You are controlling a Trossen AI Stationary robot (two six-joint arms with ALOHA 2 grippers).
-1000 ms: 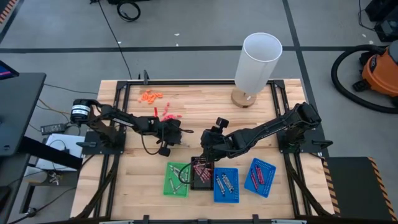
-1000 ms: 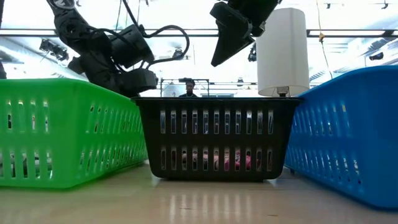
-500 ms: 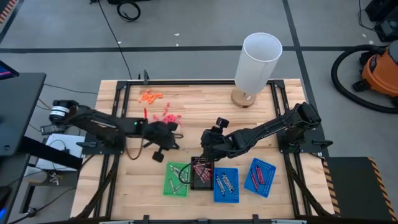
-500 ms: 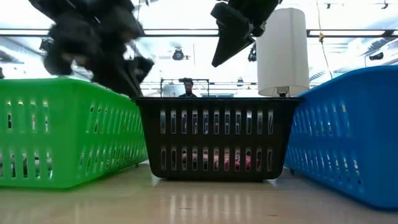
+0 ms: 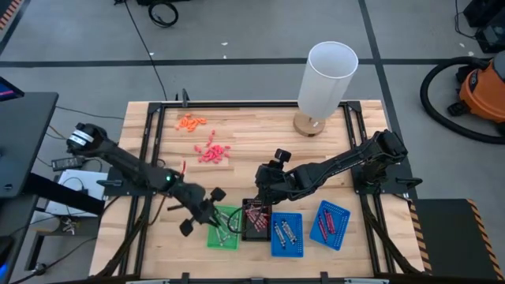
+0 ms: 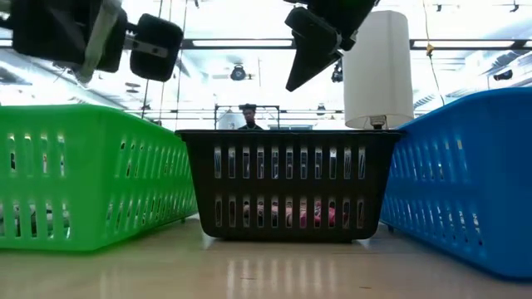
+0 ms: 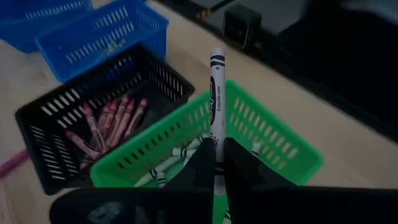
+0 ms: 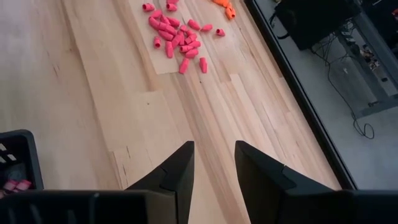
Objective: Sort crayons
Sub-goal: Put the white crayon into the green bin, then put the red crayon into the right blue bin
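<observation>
My left gripper (image 5: 207,214) is over the left rim of the green tray (image 5: 225,229) and is shut on a grey-white crayon (image 7: 216,87). Several grey-white crayons (image 7: 171,163) lie in the green tray (image 7: 261,134). Maroon and pinkish crayons (image 7: 106,121) lie in the black tray (image 5: 254,219). More crayons lie in the two blue trays (image 5: 286,234) (image 5: 331,224). My right gripper (image 5: 262,188) hangs open and empty above the table just beyond the black tray; its own wrist view (image 8: 214,165) shows bare wood between its fingers. My left gripper pinches the crayon's lower end (image 7: 215,148) between its two fingers. The crayon runs along the fingers and sticks out well past their tips. The fingers slant down from the table's far left. The crayon is lifted clear above the green tray.
A pile of coral-pink bits (image 5: 211,151) and some orange bits (image 5: 190,121) lie on the far left of the table. A tall white cylinder (image 5: 325,77) stands at the far edge. The trays sit in a row along the near edge, seen close in the low view (image 6: 287,187).
My left gripper has gone from beside the coral-pink bits toward the table's near edge and now hangs over the green tray's left rim.
</observation>
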